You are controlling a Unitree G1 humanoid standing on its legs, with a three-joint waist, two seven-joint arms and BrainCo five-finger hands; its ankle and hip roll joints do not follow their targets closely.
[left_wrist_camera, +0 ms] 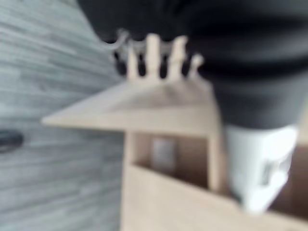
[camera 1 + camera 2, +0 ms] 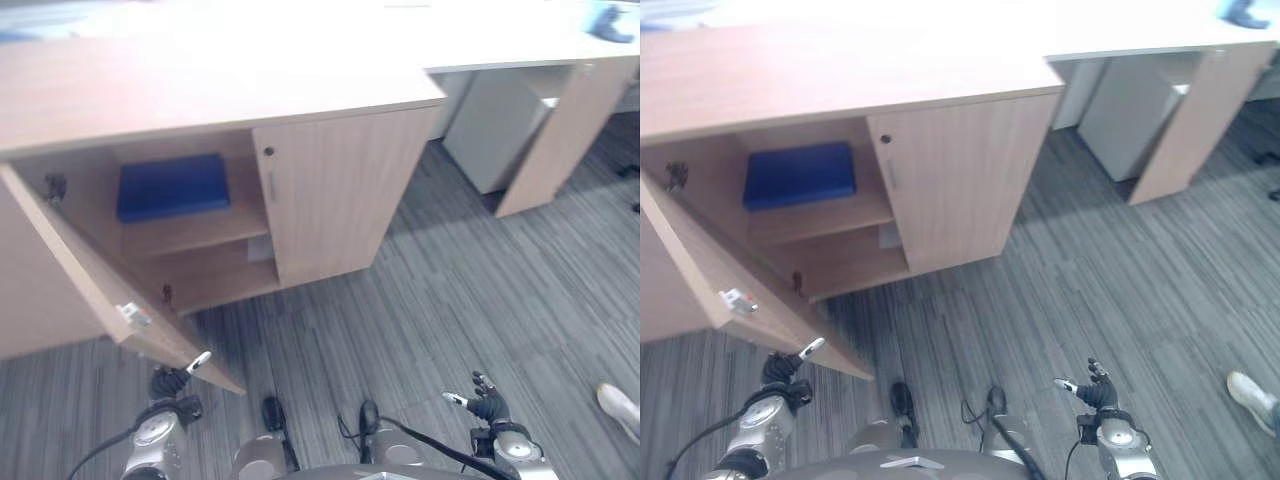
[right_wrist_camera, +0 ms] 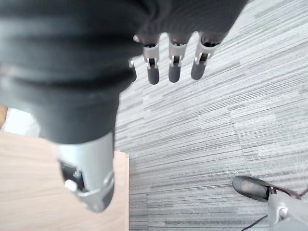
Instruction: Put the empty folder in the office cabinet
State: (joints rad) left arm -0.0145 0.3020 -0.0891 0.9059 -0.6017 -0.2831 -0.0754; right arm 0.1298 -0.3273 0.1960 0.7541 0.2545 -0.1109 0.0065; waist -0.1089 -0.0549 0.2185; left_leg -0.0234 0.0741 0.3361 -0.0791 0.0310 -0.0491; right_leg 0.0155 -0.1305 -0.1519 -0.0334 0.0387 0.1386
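The blue folder (image 2: pixel 172 186) lies flat on the upper shelf inside the wooden office cabinet (image 2: pixel 340 190). The cabinet's left door (image 2: pixel 90 270) stands swung wide open; its right door is closed. My left hand (image 2: pixel 172 381) is low at the free corner of the open door, fingers (image 1: pixel 153 55) straight and reaching the door's edge (image 1: pixel 144 113), holding nothing. Over the carpet at the lower right hangs my right hand (image 2: pixel 487 404), its fingers (image 3: pixel 174 67) relaxed and empty, well away from the cabinet.
A white slip (image 2: pixel 260 248) rests on the lower shelf. Right of the cabinet a desk leg panel (image 2: pixel 560 130) and a white drawer unit (image 2: pixel 495 125) stand on the grey carpet. A person's shoe (image 2: pixel 620 408) shows at the right edge.
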